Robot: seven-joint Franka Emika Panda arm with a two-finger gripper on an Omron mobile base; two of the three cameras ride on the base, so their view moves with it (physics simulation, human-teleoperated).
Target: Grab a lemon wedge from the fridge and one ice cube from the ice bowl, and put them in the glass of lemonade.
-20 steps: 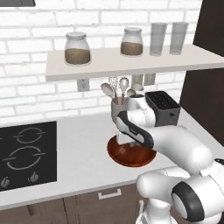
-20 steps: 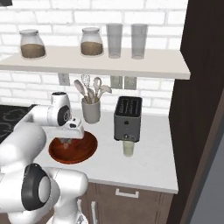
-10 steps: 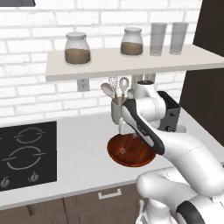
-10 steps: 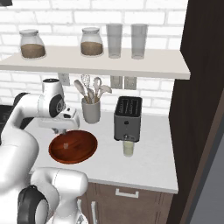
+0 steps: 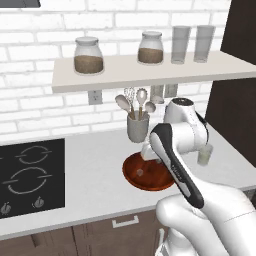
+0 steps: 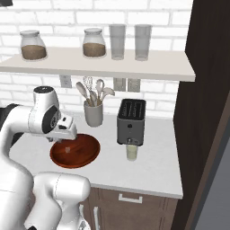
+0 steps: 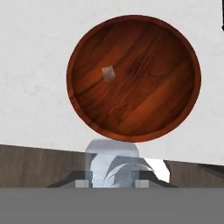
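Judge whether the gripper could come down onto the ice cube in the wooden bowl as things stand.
Probably yes: the ice cube lies alone in the open ice bowl, nothing covers it, and the gripper hangs just above.

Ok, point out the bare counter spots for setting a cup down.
Free: the counter between the cooktop and the wooden bowl, and the front strip right of the bowl, before the lemonade glass. Crowded: the back, where utensil cup, toaster and glass cluster.
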